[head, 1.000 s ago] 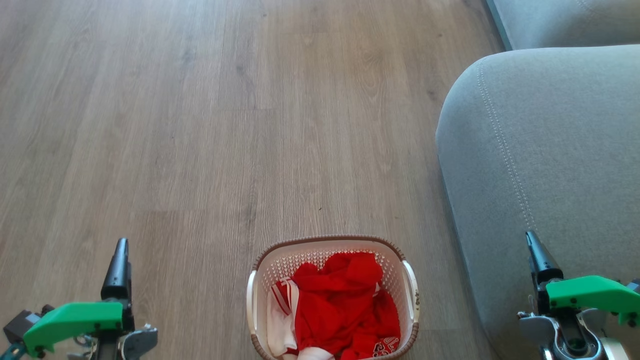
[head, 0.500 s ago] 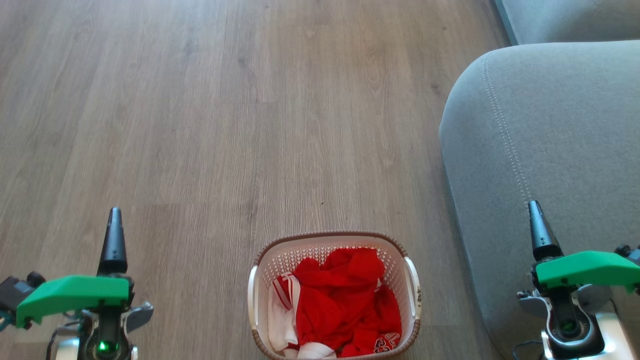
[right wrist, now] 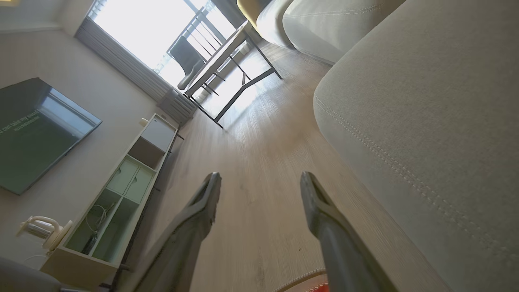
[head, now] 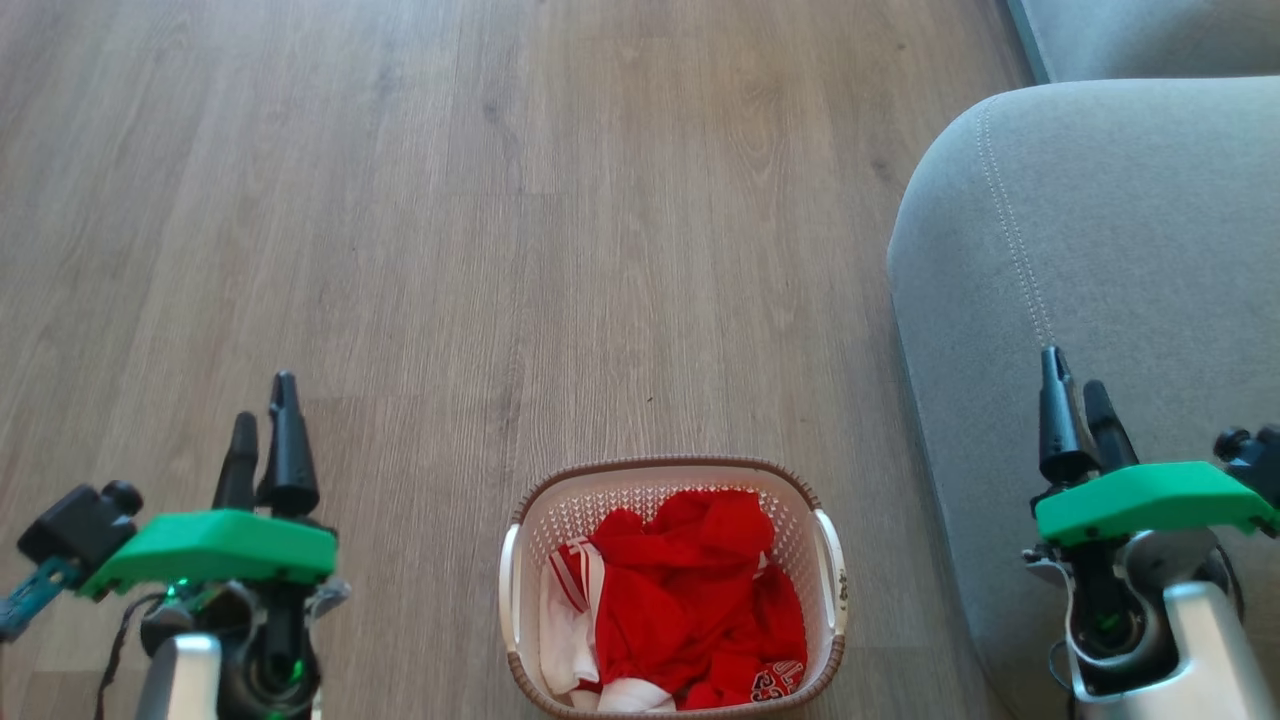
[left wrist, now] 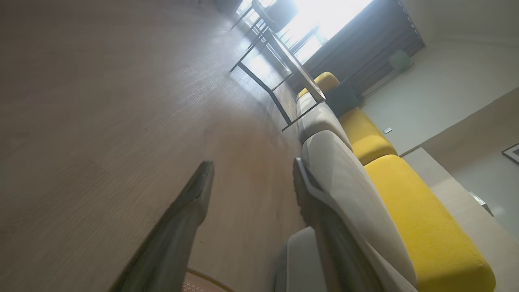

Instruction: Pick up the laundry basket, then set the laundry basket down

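The laundry basket [head: 672, 466] stands on the wood floor at the bottom centre of the head view. It is cream-white and perforated, with a brown rim, white side handles and red and white clothes [head: 700, 590] inside. My left gripper [head: 263, 402] hangs open to the basket's left, well apart from it. To the basket's right, in front of the sofa, my right gripper [head: 1072, 372] is open too. The left wrist view has my left gripper [left wrist: 252, 163] empty, with a sliver of the basket rim [left wrist: 206, 280] at the bottom edge. My right gripper [right wrist: 260, 175] is empty, the basket rim [right wrist: 300, 279] just showing at the bottom edge of the right wrist view.
A grey sofa [head: 1100, 250] fills the right side, close to the basket and my right arm. Open wood floor [head: 450, 250] stretches ahead and to the left. Farther off are a black-legged table [right wrist: 227, 44], a low shelf unit [right wrist: 121, 190], a wall screen [right wrist: 36, 129] and yellow cushions [left wrist: 421, 227].
Both grippers have come further up the head view and rolled, so each now shows two fingers. The view has shifted slightly. The basket stays on the floor.
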Controlling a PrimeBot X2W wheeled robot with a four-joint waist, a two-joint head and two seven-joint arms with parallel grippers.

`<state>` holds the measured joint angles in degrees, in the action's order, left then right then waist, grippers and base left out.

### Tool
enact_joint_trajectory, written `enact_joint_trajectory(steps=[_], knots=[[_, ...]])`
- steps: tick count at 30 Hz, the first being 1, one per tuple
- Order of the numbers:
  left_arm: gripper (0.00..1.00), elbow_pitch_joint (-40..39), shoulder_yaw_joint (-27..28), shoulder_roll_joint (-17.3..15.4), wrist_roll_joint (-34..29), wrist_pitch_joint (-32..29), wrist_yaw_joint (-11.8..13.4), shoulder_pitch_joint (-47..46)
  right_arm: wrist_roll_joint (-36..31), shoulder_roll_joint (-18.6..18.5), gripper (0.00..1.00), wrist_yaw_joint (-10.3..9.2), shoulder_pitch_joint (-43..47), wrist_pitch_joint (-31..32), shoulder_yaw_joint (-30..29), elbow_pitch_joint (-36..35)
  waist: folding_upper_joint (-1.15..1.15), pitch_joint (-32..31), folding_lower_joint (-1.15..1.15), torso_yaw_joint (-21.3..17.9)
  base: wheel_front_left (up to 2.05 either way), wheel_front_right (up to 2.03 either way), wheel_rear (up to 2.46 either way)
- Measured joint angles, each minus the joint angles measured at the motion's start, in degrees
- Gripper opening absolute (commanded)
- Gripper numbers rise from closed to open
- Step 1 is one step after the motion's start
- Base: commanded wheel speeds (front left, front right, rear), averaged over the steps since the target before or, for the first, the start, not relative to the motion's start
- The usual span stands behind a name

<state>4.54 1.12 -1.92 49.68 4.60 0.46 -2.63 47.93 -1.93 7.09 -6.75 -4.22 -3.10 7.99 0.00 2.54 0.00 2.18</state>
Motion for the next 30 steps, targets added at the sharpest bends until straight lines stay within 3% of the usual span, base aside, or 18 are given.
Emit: enact_joint_trajectory(steps=[11, 19, 25, 30], knots=[[1.00, 0.1, -6.6, -0.2, -13.6, 1.6, 3.4, -1.0, -12.5, -0.1, 1.00, 0.00, -0.3, -2.0, 3.0, -0.9, 0.00, 0.1, 0.00, 0.3, 0.00, 0.00, 0.00], [1.00, 2.5, -14.3, -3.5, -22.1, 3.0, 7.8, -1.4, -23.5, -0.2, 1.00, 0.00, -1.4, -3.3, 6.3, -0.7, 0.00, 0.2, 0.00, 0.3, 0.00, 0.00, 0.00], [1.00, 5.9, -19.9, -5.4, -25.7, 4.0, 11.2, -3.3, -28.7, -0.2, 1.00, 0.00, -1.7, -4.2, 8.7, 1.4, 0.00, 0.2, 0.00, 0.2, 0.00, 0.00, 0.00], [1.00, 10.2, -22.9, -5.9, -27.0, 4.6, 11.2, -3.8, -31.2, -0.3, 1.00, 0.00, -2.1, -5.1, 10.3, 4.2, 0.00, 0.1, 0.00, 0.3, 0.00, 0.00, 0.00]])
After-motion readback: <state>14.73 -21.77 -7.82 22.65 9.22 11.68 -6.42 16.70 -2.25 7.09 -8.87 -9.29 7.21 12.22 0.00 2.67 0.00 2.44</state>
